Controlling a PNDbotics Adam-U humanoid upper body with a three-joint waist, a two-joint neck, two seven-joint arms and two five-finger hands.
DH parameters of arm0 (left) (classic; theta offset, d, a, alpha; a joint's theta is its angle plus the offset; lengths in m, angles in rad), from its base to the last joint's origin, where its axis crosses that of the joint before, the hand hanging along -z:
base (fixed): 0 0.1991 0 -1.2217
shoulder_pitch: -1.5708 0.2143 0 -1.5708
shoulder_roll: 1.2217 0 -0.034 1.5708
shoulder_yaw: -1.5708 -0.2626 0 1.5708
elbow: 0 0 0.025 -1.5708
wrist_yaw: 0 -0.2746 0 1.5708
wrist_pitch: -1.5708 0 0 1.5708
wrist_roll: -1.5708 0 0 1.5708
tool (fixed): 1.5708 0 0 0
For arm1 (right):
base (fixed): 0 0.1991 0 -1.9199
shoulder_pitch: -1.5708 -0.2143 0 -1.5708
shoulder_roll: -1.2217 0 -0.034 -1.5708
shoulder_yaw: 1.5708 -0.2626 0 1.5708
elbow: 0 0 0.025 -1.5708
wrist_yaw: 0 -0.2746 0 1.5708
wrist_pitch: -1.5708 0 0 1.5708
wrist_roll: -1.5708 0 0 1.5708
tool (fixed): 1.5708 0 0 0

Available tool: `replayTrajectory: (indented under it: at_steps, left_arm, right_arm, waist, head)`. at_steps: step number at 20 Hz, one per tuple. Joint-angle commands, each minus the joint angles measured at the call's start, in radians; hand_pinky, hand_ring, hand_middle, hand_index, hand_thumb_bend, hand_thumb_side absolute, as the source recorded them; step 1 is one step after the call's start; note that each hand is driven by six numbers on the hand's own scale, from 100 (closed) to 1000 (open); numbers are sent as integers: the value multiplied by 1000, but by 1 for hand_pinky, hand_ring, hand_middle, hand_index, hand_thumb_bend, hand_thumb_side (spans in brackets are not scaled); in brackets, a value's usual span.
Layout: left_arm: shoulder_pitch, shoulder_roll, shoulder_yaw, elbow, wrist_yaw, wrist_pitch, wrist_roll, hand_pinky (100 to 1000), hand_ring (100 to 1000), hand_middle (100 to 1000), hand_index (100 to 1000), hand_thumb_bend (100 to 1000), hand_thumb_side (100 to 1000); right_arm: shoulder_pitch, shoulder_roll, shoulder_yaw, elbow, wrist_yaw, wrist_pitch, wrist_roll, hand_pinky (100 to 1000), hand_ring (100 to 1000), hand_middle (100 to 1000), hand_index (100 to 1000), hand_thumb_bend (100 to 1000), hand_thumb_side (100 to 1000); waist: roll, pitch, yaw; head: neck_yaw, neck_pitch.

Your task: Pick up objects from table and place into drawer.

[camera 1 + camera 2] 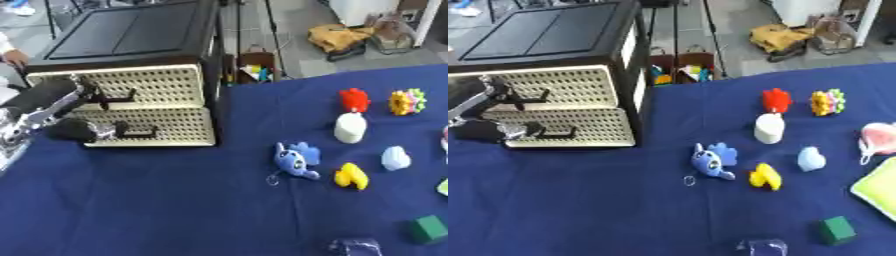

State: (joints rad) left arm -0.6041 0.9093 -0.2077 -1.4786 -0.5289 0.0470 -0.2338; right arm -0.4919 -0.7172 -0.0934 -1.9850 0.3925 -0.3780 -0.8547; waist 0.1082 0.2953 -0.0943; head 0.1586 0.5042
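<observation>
The left hand [74, 131] curls its fingers at the lower drawer's handle [140, 134]; the right hand is unseen. The blue plush toy [296, 161], mid-surface, looks soft and light: grip its body.

Past the far edge of my blue table cloth [175, 200] I see grey floor with a tan bag [337, 36] lying on it. Just behind the cloth edge sits a small open box [682, 67] with colourful items inside.
</observation>
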Motion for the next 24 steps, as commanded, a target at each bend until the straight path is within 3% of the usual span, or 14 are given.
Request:
replayTrajectory:
  at_steps: [1,5,24]
  left_arm:
    - [-3,49,4,-17,8,28,-26,100,100,187,661,525,697]
    - [-5,55,-3,-36,-7,64,-57,100,100,111,692,497,701]
    - [19,71,-28,-153,-5,174,-184,100,100,100,701,474,722]
  right_arm:
    - [-6,-15,-14,-15,-8,-47,-52,574,714,679,709,100,1000]
    - [-5,-14,-16,-15,-10,-46,-52,574,714,678,707,100,1000]
    - [-1,-13,-22,-15,-27,-37,-52,578,714,677,705,100,1000]
  waist:
    - [-8,-27,6]
    - [-8,-34,7]
    - [-5,-66,23]
  head:
    - [-4,9]
    - [-4,12]
    - [-15,39]
